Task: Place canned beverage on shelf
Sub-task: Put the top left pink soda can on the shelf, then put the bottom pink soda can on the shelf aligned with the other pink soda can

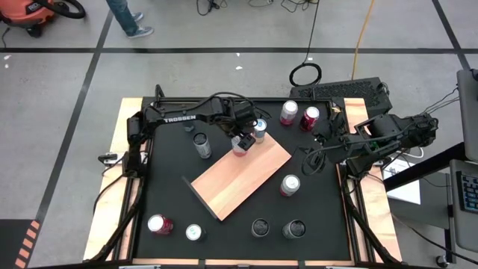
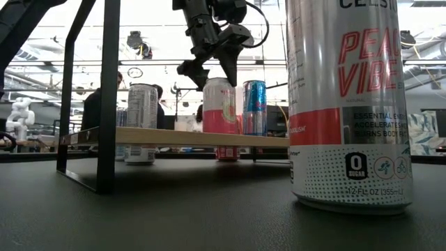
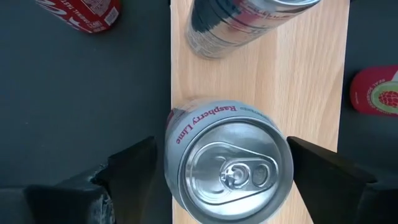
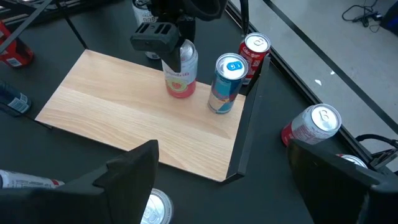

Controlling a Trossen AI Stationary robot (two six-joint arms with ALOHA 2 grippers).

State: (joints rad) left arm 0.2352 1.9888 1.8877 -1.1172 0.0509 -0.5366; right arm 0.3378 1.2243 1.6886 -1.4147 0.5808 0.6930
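Observation:
The shelf is a light wooden board with a black edge, raised on a black frame mid-table. A pink-and-white can stands upright on its base at the shelf's far end; it also shows in the low view. A blue can stands beside it on the shelf. My left gripper is open right above the pink can, pointing down, with one finger on either side of the can's top rim and not touching it. My right gripper is open and empty, off the shelf's right side.
Several more cans stand on the black tabletop: two beyond the shelf's far end, two on its left, one on its right, several along the near edge. A person's legs show on the floor far behind.

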